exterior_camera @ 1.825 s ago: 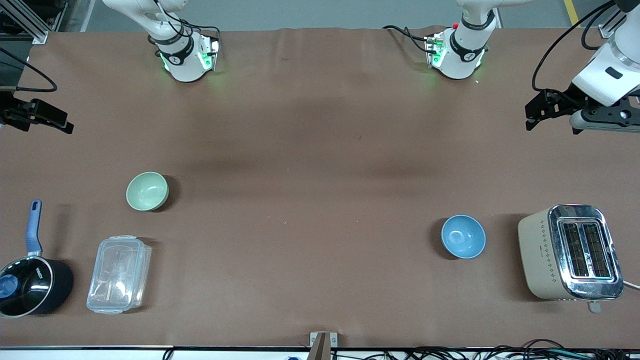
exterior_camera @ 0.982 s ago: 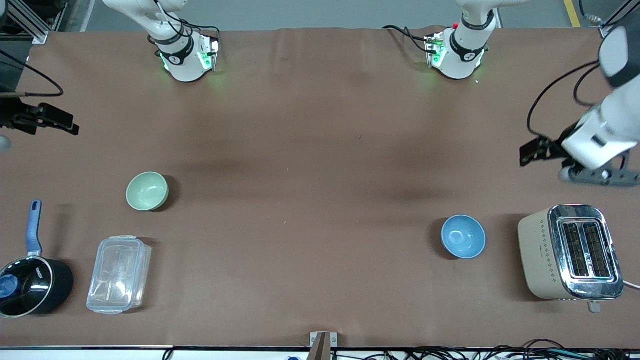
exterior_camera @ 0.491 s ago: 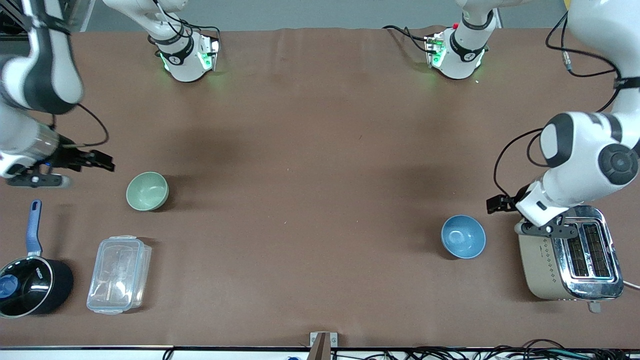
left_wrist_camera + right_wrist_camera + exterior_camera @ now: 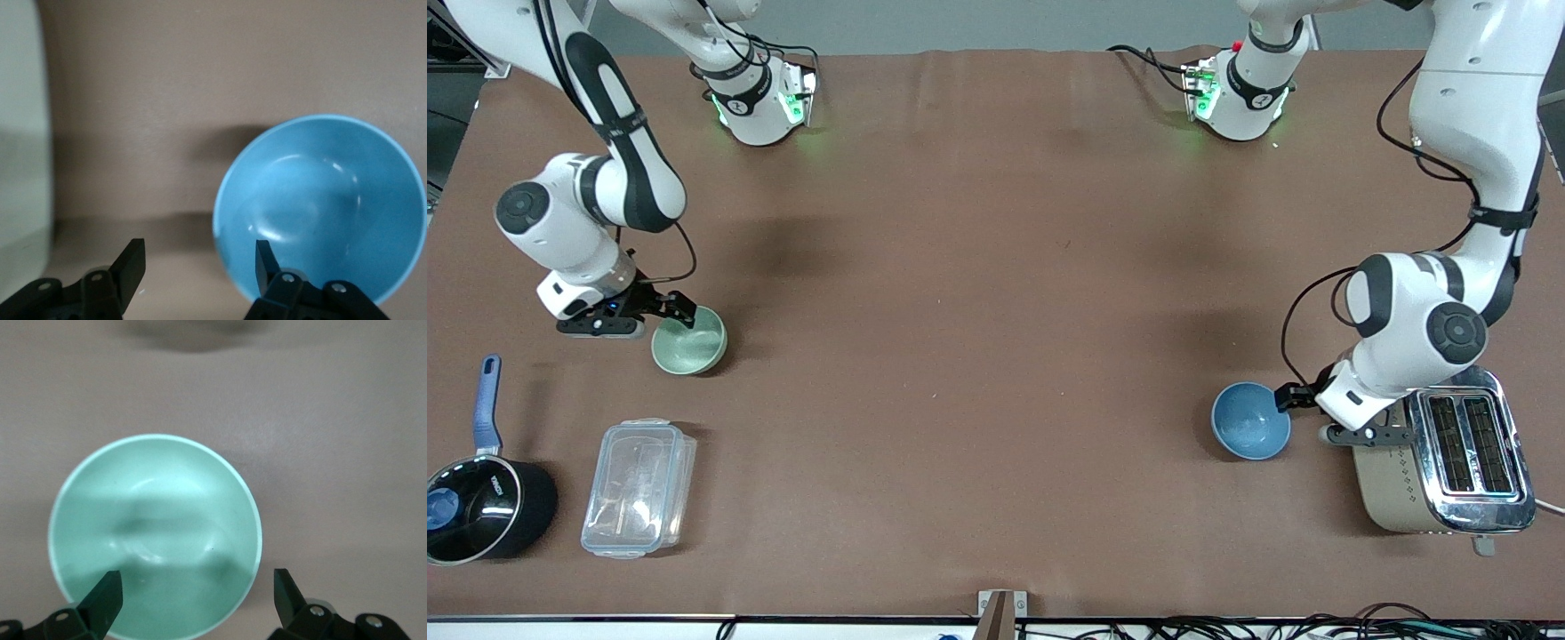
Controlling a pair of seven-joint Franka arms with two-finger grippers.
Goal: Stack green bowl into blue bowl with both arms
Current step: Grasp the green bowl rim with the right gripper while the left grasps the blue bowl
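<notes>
Glossy sage-green bowl (image 4: 689, 340) sits round on the matte brown table (image 4: 978, 356), toward the right arm's end; the right gripper (image 4: 680, 313) spreads over its rim. Well apart, beside the chrome-topped toaster (image 4: 1440, 449), the left gripper (image 4: 1288, 397) gapes at the smooth blue bowl (image 4: 1250, 420).

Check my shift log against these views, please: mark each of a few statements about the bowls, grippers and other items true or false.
1. The green bowl sits inside the blue bowl. False: they sit apart, at separate ends of the table.
2. The right gripper is open at the green bowl. True.
3. The left gripper is shut on the blue bowl. False: it is open at the bowl's rim.
4. The toaster stands beside the blue bowl. True.
</notes>
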